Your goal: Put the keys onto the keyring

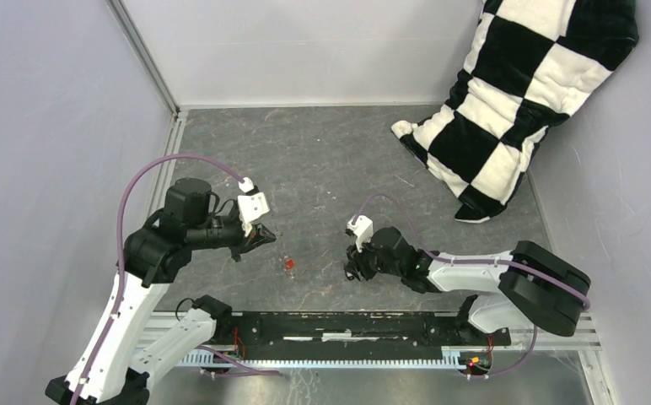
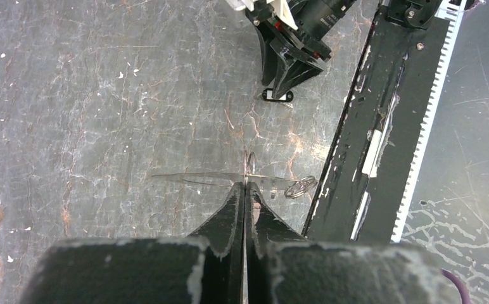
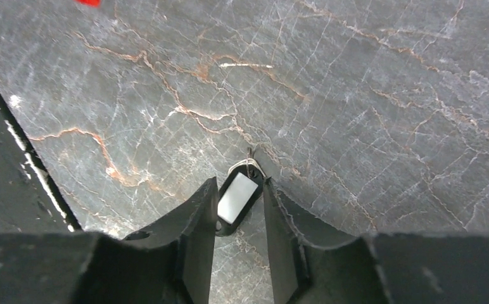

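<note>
Keys (image 2: 277,96): we count 2. Both look tiny, light and stiff, lying flat on the surface (image 1: 322,169), so awkward to pinch. We'd take each by its head edges, leaving the loop free. Red key (image 1: 289,264) lies btw the arms. Right gripper (image 3: 241,189) is half-open astride black key (image 3: 237,201); can't tell if it's touching. 1 keyring (image 2: 204,177), thin wire, prob. slippery, clamped in shut left gripper (image 2: 244,185).

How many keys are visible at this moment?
2. The red key lies loose on the table; the black key, with a pale label, sits between the fingers of the right gripper. No others show.
</note>
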You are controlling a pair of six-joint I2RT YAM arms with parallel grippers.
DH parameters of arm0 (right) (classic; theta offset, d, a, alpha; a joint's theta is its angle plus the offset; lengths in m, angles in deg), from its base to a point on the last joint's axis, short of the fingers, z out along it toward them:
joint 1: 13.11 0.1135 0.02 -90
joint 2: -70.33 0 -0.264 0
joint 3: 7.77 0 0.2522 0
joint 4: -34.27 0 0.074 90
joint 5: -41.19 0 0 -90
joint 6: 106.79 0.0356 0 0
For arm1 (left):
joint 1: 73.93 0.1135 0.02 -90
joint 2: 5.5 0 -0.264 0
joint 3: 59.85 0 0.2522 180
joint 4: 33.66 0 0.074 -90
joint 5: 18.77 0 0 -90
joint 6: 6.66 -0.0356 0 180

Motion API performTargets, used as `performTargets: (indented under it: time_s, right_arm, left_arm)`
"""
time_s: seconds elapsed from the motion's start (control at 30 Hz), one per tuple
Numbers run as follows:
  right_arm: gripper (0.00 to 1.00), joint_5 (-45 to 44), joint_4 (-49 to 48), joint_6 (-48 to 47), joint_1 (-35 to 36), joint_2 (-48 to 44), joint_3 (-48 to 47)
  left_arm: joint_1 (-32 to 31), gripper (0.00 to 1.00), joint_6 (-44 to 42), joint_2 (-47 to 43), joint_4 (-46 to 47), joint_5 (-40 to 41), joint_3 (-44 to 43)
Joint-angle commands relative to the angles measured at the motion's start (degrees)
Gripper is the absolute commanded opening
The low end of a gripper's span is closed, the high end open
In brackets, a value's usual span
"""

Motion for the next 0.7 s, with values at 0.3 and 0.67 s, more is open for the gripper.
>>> performTargets:
  time_s: [0.3, 0.67]
  right_arm:
    - [0.30, 1.0, -5.7, 0.0, -1.1, 4.3, -2.3]
    - [0.24, 4.6, -7.9, 0.4, -2.5, 5.9, -2.8]
  left_arm:
    - [0.1, 0.02, -2.6, -0.6, 0.6, -0.1, -1.5]
    - [0.1, 0.02, -2.7, -0.6, 0.5, -0.1, -1.3]
